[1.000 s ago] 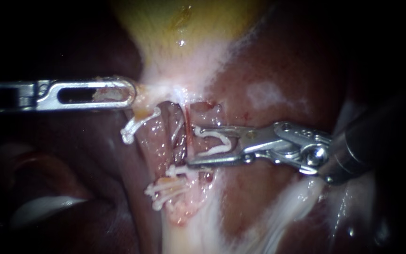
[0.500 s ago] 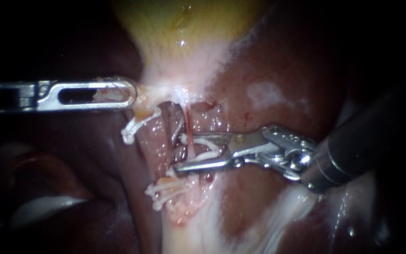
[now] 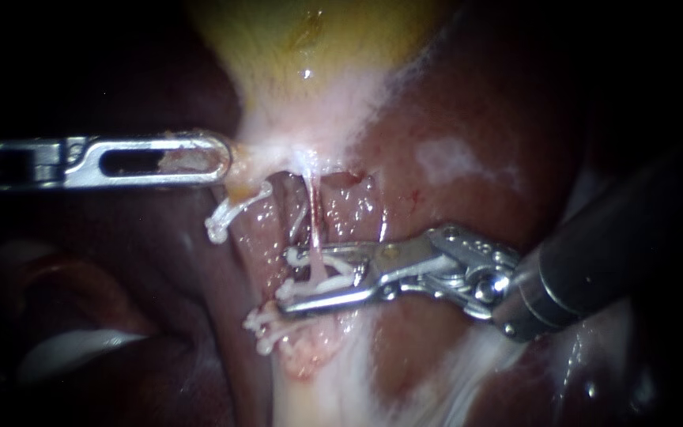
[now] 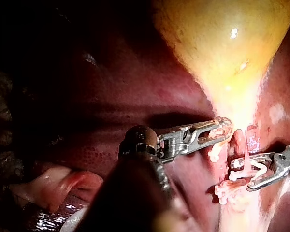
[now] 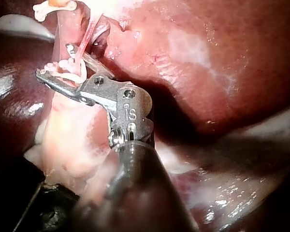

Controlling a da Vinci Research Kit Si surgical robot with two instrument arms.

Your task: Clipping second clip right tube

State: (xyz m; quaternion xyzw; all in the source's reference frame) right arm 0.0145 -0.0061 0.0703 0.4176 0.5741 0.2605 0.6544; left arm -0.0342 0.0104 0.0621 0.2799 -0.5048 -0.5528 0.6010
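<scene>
Pink, thread-thin right tube (image 3: 315,229) is running down from the neck of the yellow pear-shaped gallbladder (image 3: 310,47), over the dark red liver (image 3: 452,103). It's looking soft, wet and easy to tear, so you shouldn't be tugging on it. Be taking it square across the bare stretch above the cluster of white clips (image 3: 274,320).

Your left instrument (image 3: 221,158) is lying level. Its slotted steel jaws are closed on pale tissue (image 3: 239,154) at the gallbladder neck, apparently tensioning it sideways. Just below that tip, a single white clip (image 3: 227,212) is sitting on the neighbouring tube.

Your right instrument (image 3: 288,281) is lying across from the right, with its shaft angling up and away. Its jaws are standing apart and carrying an open white V-shaped clip (image 3: 341,269), both jaws bearing on it. The tube appears to be passing between the clip's legs, not yet pinched.
</scene>
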